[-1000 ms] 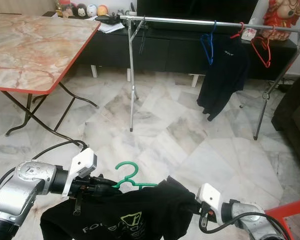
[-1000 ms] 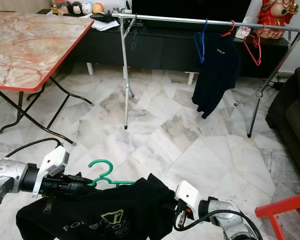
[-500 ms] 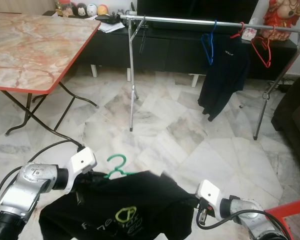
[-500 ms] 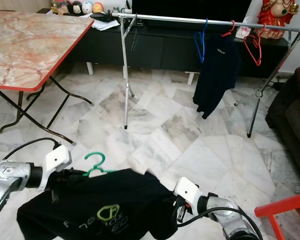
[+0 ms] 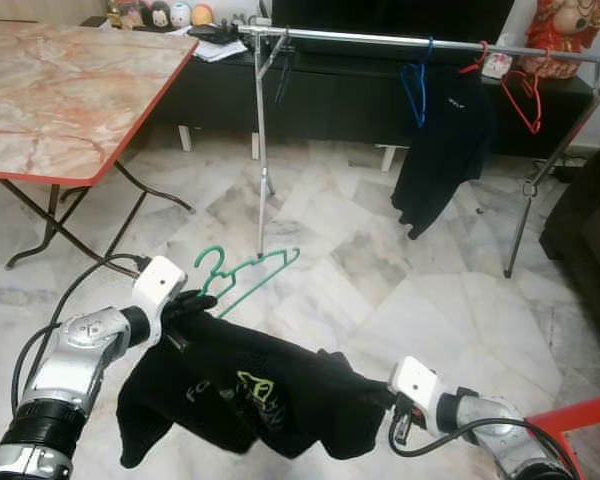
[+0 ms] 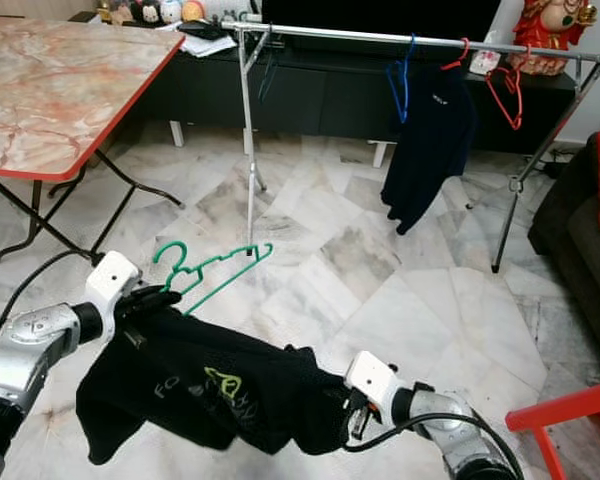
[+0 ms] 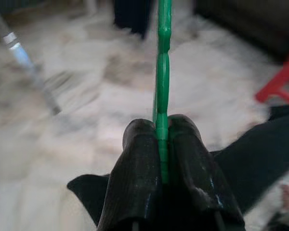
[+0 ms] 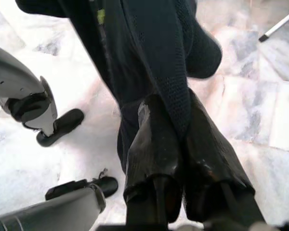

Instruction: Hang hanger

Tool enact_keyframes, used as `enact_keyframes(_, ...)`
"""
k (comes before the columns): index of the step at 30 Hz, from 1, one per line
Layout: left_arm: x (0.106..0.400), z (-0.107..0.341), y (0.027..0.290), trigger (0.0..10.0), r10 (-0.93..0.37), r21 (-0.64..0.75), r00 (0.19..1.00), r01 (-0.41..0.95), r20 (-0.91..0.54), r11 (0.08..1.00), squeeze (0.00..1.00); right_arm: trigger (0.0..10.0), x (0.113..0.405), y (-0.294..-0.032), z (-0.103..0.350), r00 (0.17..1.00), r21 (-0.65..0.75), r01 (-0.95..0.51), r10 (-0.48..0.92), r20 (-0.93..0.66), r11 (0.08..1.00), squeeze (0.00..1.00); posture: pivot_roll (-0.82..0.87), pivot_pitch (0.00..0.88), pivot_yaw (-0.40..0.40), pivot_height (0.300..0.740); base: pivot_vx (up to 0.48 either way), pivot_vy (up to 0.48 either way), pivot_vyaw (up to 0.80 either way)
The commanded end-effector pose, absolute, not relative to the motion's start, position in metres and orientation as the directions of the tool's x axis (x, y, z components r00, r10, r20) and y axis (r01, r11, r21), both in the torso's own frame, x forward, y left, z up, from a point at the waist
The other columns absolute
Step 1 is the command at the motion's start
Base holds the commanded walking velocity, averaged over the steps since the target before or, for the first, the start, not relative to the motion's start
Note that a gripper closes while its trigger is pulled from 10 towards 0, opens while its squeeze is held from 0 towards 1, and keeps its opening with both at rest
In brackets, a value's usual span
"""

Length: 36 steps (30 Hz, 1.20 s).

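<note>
A green hanger sticks up and to the right from my left gripper, which is shut on its lower end; the left wrist view shows the green hanger pinched between the two fingers. A black shirt with a yellow-green print sags low over the floor between both grippers. My right gripper is shut on the shirt's right edge, with the shirt's cloth pinched between its black fingers. The clothes rack rail runs across the far side.
On the rail hang a blue hanger, a red hanger and a dark garment. A marble-top folding table stands at the left. A red chair and a dark sofa are at the right. Marble floor lies between.
My left gripper has moved forward and swung the green hanger up, so most of it now stands bare above the shirt. The shirt hangs lower and more bunched between the grippers.
</note>
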<state>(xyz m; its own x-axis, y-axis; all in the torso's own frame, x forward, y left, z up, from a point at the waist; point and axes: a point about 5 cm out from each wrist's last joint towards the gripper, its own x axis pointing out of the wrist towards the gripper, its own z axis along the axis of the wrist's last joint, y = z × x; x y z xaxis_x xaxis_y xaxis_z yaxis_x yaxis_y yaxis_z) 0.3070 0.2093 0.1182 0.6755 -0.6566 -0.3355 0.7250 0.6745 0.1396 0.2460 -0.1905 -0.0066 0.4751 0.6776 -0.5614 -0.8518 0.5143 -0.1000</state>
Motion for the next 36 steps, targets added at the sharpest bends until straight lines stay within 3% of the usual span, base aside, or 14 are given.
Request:
enact_keyframes(1,0.294,0.119,0.198,10.0,-0.758,0.109,0.544,0.831,-0.358,0.545,0.0,10.0,0.239,-0.194,-0.014,0.442,-0.069,-0.858,0.664,-0.603,0.509,0.0,0.01,0.04,-0.098,0.74,0.0,0.0,0.0)
enact_keyframes(2,0.29,0.118,0.197,10.0,-0.775,0.099,0.512,0.851,-0.37,0.515,0.0,10.0,0.238,-0.194,-0.014,0.433,-0.062,-0.862,0.667,-0.606,0.504,0.13,0.01,0.04,-0.098,0.74,0.0,0.0,0.0)
enact_keyframes(3,0.289,0.117,0.197,10.0,-0.781,0.095,0.501,0.858,-0.373,0.504,0.0,10.0,0.238,-0.194,-0.014,0.429,-0.058,-0.864,0.669,-0.607,0.501,0.13,0.01,0.04,-0.098,0.74,0.0,0.0,0.0)
enact_keyframes(4,0.287,0.117,0.196,10.0,-0.789,0.086,0.489,0.864,-0.372,0.496,0.0,10.0,0.238,-0.194,-0.014,0.43,-0.06,-0.864,0.67,-0.606,0.5,0.67,0.01,0.04,-0.099,0.74,0.0,0.0,0.0)
enact_keyframes(5,0.285,0.116,0.194,10.0,-0.804,0.064,0.467,0.875,-0.368,0.479,0.0,10.0,0.238,-0.194,-0.014,0.436,-0.068,-0.862,0.666,-0.605,0.502,0.9,0.01,0.039,-0.101,0.74,0.0,0.0,0.0)
enact_keyframes(9,0.282,0.116,0.192,10.0,-0.822,0.037,0.435,0.89,-0.367,0.454,0.0,10.0,0.239,-0.194,-0.014,0.438,-0.07,-0.861,0.664,-0.606,0.503,0.94,0.01,0.04,-0.1,0.74,0.0,0.0,0.0)
enact_keyframes(10,0.28,0.116,0.192,10.0,-0.827,0.031,0.422,0.896,-0.371,0.443,0.0,10.0,0.239,-0.194,-0.014,0.44,-0.074,-0.86,0.662,-0.606,0.504,1.0,0.01,0.04,-0.099,0.74,0.0,0.0,0.0)
enact_keyframes(15,0.27,0.114,0.196,10.0,-0.834,0.014,0.352,0.924,-0.425,0.382,0.0,10.0,0.24,-0.192,-0.013,0.436,-0.07,-0.863,0.667,-0.604,0.501,1.0,0.02,0.048,-0.093,0.74,0.0,0.0,0.0)
enact_keyframes(17,0.271,0.114,0.198,10.0,-0.828,0.024,0.359,0.922,-0.431,0.387,0.0,10.0,0.24,-0.192,-0.013,0.439,-0.072,-0.862,0.667,-0.601,0.503,1.0,0.02,0.049,-0.091,0.74,0.0,0.0,0.0)
enact_keyframes(22,0.278,0.119,0.2,10.0,-0.812,0.051,0.433,0.891,-0.392,0.451,0.0,10.0,0.237,-0.186,-0.016,0.431,-0.054,-0.864,0.68,-0.593,0.501,1.0,0.02,0.055,-0.08,0.74,0.0,0.0,0.0)
enact_keyframes(26,0.291,0.133,0.196,10.0,-0.799,0.058,0.542,0.835,-0.262,0.547,0.0,10.0,0.235,-0.179,-0.018,0.432,-0.043,-0.864,0.694,-0.576,0.502,1.0,0.02,0.057,-0.067,0.74,0.0,0.0,0.0)
enact_keyframes(36,0.303,0.154,0.181,10.0,-0.798,-0.018,0.599,0.799,-0.056,0.601,0.0,10.0,0.233,-0.176,-0.02,0.446,-0.033,-0.854,0.697,-0.562,0.52,1.0,0.02,0.055,-0.057,0.74,0.0,0.0,0.0)
